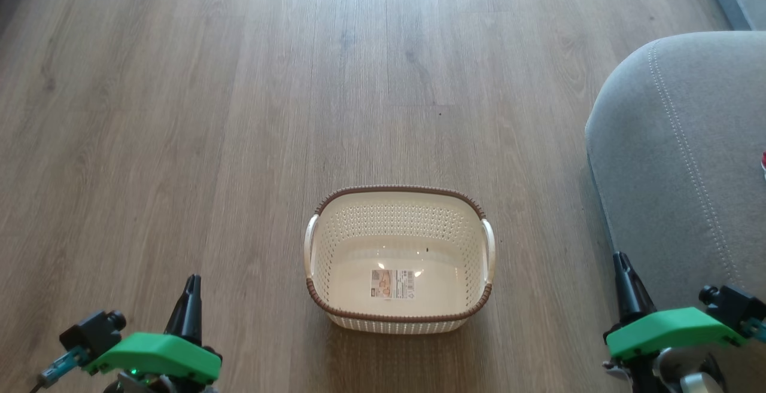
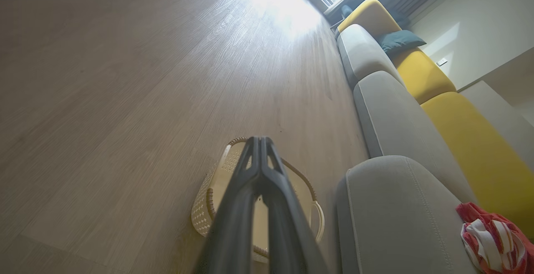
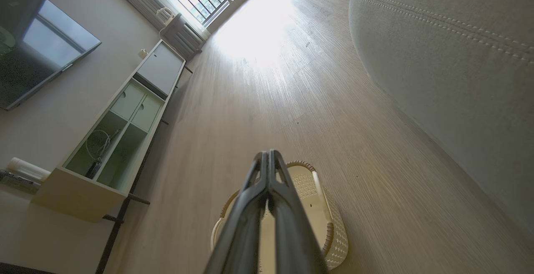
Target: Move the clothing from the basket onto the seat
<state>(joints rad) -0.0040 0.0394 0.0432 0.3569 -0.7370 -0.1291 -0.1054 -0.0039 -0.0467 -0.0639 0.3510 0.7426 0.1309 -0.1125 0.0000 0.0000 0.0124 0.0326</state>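
From the head camera, the basket (image 1: 398, 261) sat on the wood-plank floor (image 1: 239, 112) with nothing in it. It was cream perforated plastic with rounded corners and a brown woven-look rim, and its label sticker (image 1: 392, 283) was plain on the glossy bottom. The seat (image 1: 676, 160), grey nubby upholstery with a line of stitching round its curved corner, bulged in at the right. My left gripper (image 1: 191, 288) and right gripper (image 1: 622, 270) each had their dark fingers pressed together on nothing, well apart from the basket on either side.

Through the left wrist camera, the clothing (image 2: 492, 236) lay bunched on the seat cushion against a yellow backrest (image 2: 471, 140): soft red fabric with white stripes. I couldn't count the garments in that heap.

The right wrist camera showed the basket's bare inside past closed fingers. I judged the transfer not done, with the clothing left to lift.
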